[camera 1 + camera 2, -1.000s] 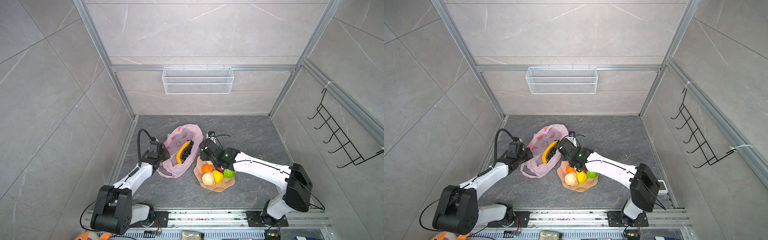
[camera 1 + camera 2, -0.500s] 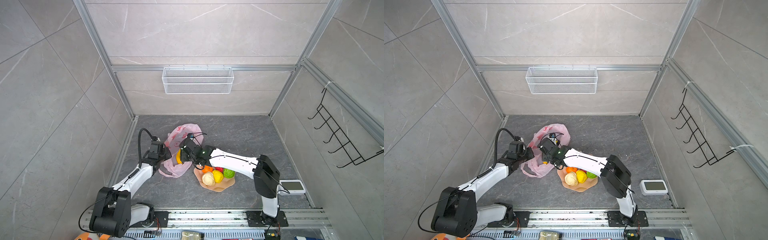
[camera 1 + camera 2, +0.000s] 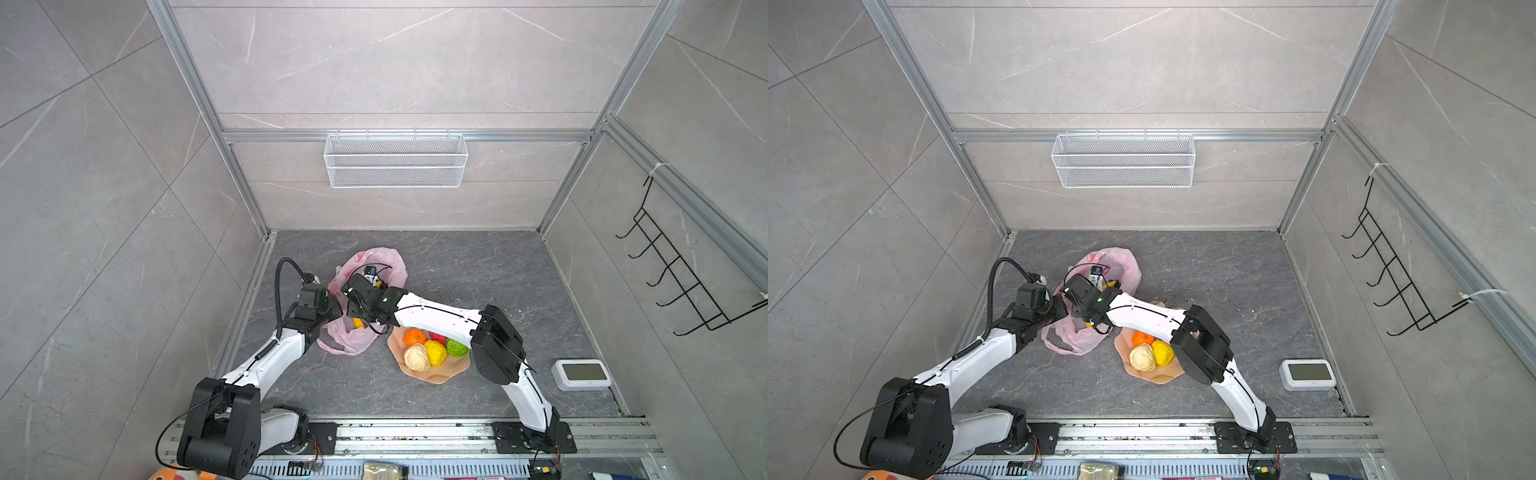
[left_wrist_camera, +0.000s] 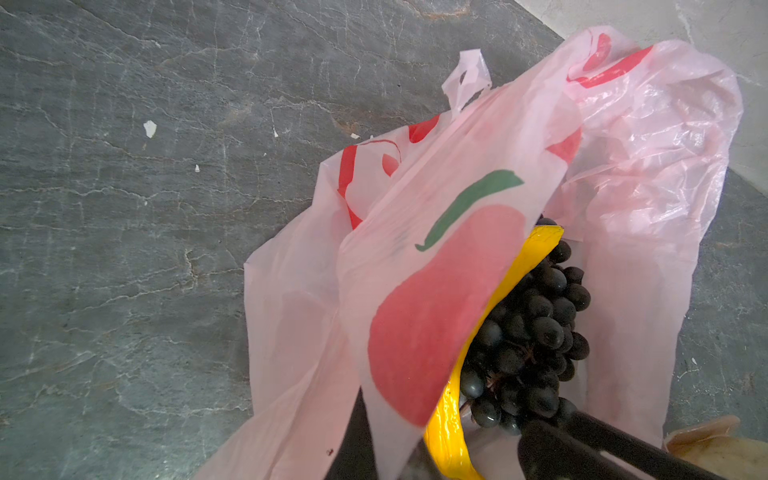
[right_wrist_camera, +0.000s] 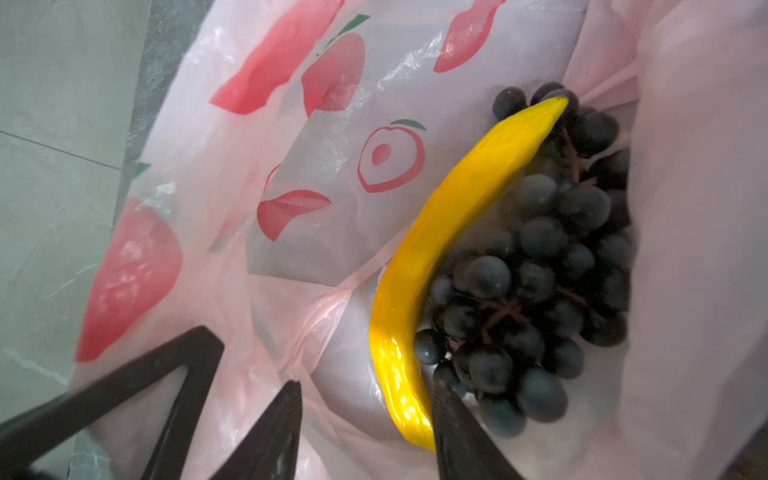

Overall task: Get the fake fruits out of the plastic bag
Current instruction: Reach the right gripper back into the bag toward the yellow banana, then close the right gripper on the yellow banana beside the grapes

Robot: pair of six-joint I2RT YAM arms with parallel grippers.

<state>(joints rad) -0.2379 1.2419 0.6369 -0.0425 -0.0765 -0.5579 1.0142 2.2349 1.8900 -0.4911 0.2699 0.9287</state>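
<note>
Fingers point(image 5: 276, 424) of the right gripper point(image 5: 368, 388) stand apart inside the plastic bag point(image 5: 332, 249), straddling the near end of the banana point(image 5: 457, 208) without clamping it. The grape bunch point(image 5: 540, 270) lies against the banana. The left gripper point(image 3: 334, 305) is clenched, apparently on the bag's rim, which is lifted. Five fake fruits point(image 3: 435, 351) rest on the plate point(image 3: 436, 376) just beside the bag.
</note>
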